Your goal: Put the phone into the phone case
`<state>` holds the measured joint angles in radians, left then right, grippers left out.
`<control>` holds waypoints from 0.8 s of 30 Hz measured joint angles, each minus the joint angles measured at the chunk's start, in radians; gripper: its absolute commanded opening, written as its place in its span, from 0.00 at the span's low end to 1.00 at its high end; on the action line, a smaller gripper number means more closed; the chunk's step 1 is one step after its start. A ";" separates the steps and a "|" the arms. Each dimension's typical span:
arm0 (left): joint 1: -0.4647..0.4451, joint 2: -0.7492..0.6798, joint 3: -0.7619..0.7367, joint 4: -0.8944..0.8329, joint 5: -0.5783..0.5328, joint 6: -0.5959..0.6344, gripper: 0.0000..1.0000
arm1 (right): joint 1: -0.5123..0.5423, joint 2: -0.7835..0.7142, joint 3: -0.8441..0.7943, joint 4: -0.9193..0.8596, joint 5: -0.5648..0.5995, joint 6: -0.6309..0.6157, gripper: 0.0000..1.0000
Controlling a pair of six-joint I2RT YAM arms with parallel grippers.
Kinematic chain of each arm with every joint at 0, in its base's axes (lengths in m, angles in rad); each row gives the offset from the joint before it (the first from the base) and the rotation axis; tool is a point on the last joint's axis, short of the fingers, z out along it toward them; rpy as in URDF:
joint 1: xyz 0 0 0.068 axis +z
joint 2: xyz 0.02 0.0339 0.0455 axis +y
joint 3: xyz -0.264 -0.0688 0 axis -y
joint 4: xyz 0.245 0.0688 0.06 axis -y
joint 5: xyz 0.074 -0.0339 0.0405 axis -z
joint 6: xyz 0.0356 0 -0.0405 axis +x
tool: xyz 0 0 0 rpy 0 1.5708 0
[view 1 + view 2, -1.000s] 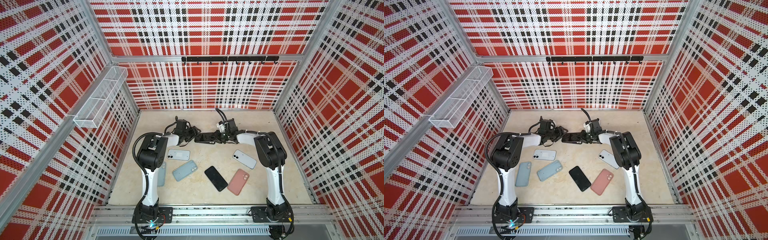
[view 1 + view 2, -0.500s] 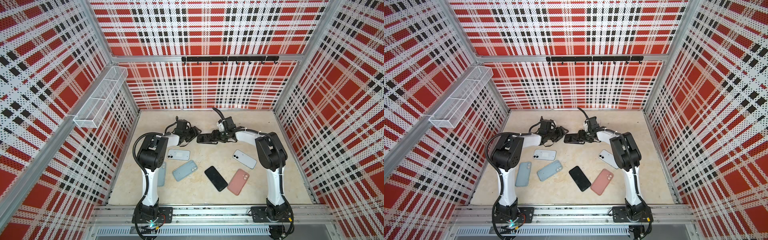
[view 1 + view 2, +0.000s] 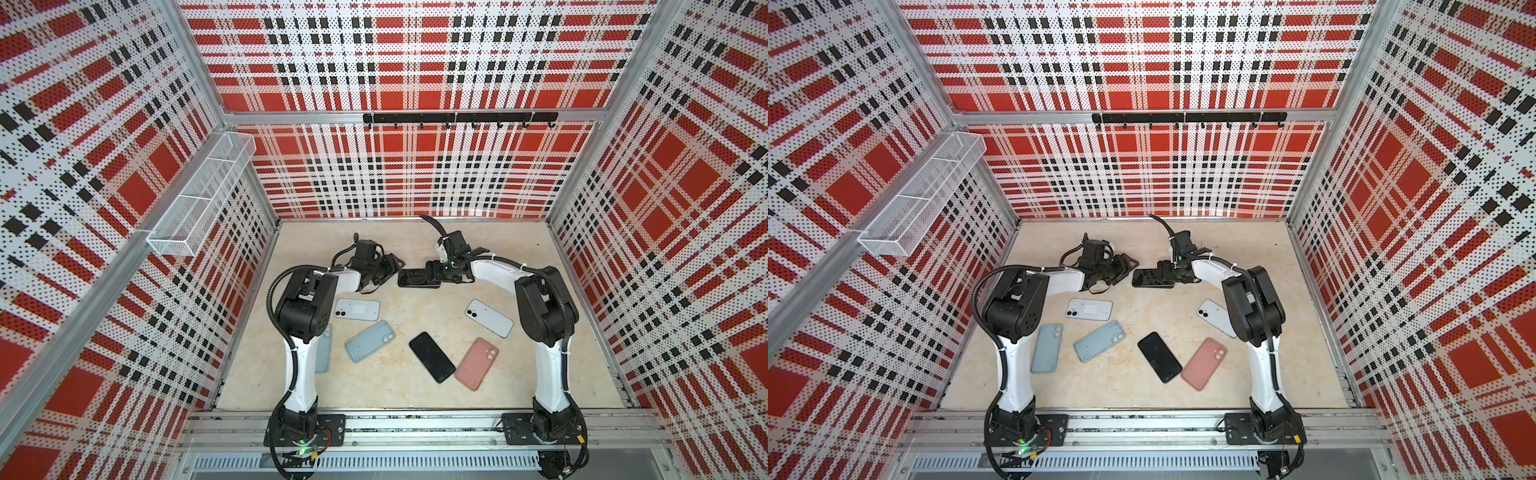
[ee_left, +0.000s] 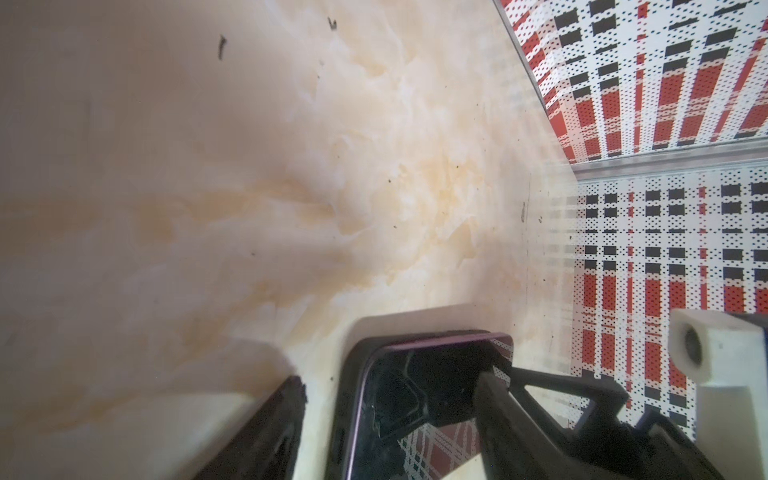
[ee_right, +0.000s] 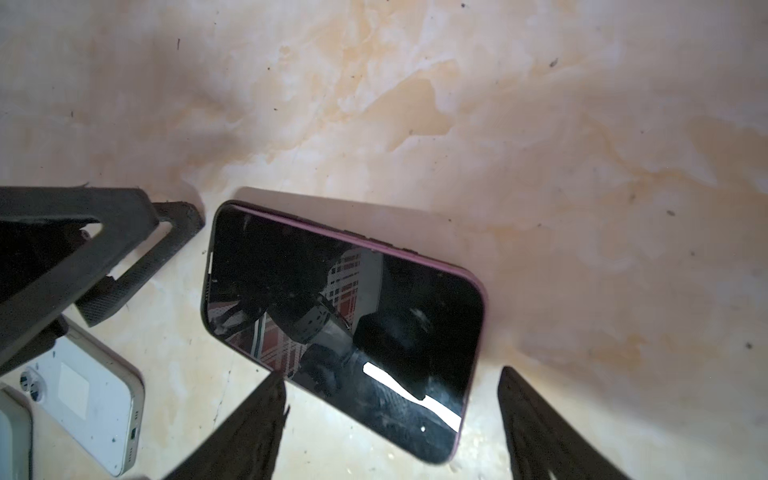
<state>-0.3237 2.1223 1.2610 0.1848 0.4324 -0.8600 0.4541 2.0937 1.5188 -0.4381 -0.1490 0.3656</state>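
Place: lab robot cell
Walls: plaid perforated panels [image 3: 415,62], on every side
Lower edge: aluminium rail [image 3: 415,426], with robot arms [image 3: 301,374] bolted on

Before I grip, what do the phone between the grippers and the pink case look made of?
Phone: glossy glass-like front, mirroring the plaid walls; purple rim, metal or plastic, unclear. Pink case: matte, no glare, probably silicone or soft plastic.

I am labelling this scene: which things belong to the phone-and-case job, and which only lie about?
Job: purple-edged phone, left claw, right claw; its case I cannot tell.
Lying about: black phone, pink case, middle blue case, blue case by left arm, left white phone, right white phone, wire basket.
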 measured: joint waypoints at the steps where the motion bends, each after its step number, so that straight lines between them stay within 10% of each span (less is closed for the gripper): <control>1: -0.003 0.000 0.000 0.000 0.000 -0.002 0.63 | 0.000 -0.004 0.000 -0.004 0.008 -0.006 0.81; 24: -0.035 0.018 0.029 -0.058 -0.030 0.018 0.45 | -0.052 -0.003 -0.002 0.009 -0.040 -0.045 0.55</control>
<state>-0.3588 2.1399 1.2903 0.1268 0.4026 -0.8425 0.4019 2.0907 1.5169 -0.4290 -0.1886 0.3202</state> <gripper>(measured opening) 0.470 0.572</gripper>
